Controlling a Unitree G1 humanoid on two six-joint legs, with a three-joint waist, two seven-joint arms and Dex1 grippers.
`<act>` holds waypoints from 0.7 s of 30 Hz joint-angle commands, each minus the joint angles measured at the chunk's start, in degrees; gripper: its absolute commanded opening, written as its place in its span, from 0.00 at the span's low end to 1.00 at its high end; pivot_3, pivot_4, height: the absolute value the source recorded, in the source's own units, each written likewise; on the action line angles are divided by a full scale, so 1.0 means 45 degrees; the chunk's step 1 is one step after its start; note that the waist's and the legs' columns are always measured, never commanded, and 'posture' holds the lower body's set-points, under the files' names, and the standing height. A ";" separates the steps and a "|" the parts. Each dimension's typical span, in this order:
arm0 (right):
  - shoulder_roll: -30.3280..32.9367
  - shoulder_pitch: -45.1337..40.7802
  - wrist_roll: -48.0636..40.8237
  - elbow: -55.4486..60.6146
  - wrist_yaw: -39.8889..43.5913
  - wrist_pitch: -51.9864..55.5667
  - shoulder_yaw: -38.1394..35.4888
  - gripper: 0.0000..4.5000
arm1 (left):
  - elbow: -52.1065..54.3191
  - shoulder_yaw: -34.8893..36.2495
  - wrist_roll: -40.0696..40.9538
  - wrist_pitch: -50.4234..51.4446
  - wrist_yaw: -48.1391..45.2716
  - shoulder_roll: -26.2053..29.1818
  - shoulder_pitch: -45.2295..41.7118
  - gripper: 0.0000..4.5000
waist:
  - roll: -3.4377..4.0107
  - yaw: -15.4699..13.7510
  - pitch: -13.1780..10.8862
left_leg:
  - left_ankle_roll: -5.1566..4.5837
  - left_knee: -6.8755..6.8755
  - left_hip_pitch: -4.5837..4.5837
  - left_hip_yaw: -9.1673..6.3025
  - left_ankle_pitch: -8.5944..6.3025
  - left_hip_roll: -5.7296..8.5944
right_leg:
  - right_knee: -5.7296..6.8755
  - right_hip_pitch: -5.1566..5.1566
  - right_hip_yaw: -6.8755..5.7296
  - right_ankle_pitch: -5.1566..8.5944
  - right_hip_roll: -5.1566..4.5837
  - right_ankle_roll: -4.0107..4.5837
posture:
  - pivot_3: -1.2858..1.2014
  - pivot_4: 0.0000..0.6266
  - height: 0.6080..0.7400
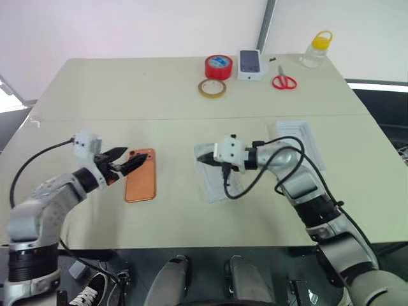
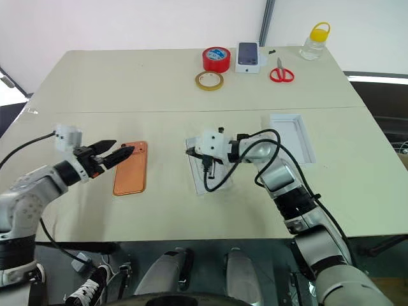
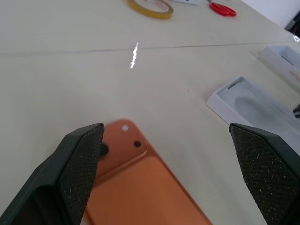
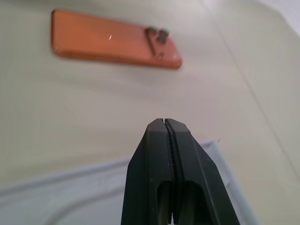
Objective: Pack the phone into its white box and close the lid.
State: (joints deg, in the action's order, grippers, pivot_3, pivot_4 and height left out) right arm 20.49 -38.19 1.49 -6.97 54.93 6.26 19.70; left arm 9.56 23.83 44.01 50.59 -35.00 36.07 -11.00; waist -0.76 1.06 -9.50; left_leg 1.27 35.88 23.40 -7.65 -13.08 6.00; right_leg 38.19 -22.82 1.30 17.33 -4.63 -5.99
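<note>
Black, cross-hatched fingers (image 3: 79, 173) of the left gripper (image 1: 121, 160) stand spread wide with nothing between them, hovering at centre-left of the left eye view just over the far end of the phone (image 1: 140, 175). That phone lies flat and back-up on the cream table (image 1: 127, 95), its lens corner toward the far side. The right gripper (image 2: 189, 152), near the middle of the right eye view, has its fingers pressed tight together and empty, poised over a shallow white tray with a moulded recess (image 2: 207, 172). I cannot tell whether this tray is the white box itself or an insert sitting in it. Right of centre, well apart from the phone, lies a second shallow white piece (image 2: 293, 137), probably the lid. Along the upper edge of the table sit a red tape roll (image 1: 218, 66), a tan tape ring (image 1: 211, 88), a small box printed with a dark phone (image 1: 250, 65), red scissors (image 1: 284, 81) and a yellow-capped bottle (image 1: 317, 50).

Risks, as I judge them: the phone is thin and slick, so wide fingers closing on its flat body could skate it across the table instead of lifting it. The right arm's looping cable (image 1: 239, 185) hangs over the tray and could drag it askew, spoiling the alignment needed to seat the phone.
</note>
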 commanded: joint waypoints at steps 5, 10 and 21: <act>-0.2509 -0.0596 0.1410 -0.0792 -0.2014 0.0490 0.1430 0.01 | -0.0346 0.1756 0.2114 0.3694 0.1281 0.0442 0.0773 1.00 | 0.0002 0.0041 0.0000 | 0.0041 -0.0004 -0.0001 0.0005 0.0024 0.0002 | 0.0019 -0.0065 0.0011 0.0000 0.0003 0.0001 | 0.52 0.24 1.00; -0.3260 -0.1192 0.2292 -0.1707 -0.2100 0.0933 0.2427 0.01 | -0.0393 0.1853 0.2132 0.4119 0.2668 -0.0507 0.0723 1.00 | -0.0014 -0.0036 0.0008 | 0.0067 0.0002 0.0002 0.0004 0.0039 0.0012 | 0.0015 -0.0062 0.0007 -0.0001 -0.0006 0.0001 | 0.52 0.24 1.00; -0.4081 -0.2054 0.3633 -0.4132 -0.2187 0.1991 0.3535 0.01 | -0.0987 0.1051 0.1865 0.4324 0.3585 -0.1620 0.0098 1.00 | 0.0033 0.0010 0.0057 | 0.0074 -0.0007 -0.0016 0.0004 0.0042 0.0012 | 0.0030 -0.0056 0.0009 -0.0001 -0.0003 0.0003 | 0.52 0.24 1.00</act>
State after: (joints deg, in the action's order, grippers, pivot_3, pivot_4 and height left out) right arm 3.19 -46.60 17.25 -24.48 45.18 14.91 34.83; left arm 6.52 30.76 52.89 68.97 -19.14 29.42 -10.81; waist -0.61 1.10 -9.24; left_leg 1.61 35.85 23.32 -7.63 -12.89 6.05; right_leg 38.32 -23.07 1.35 17.32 -4.64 -5.98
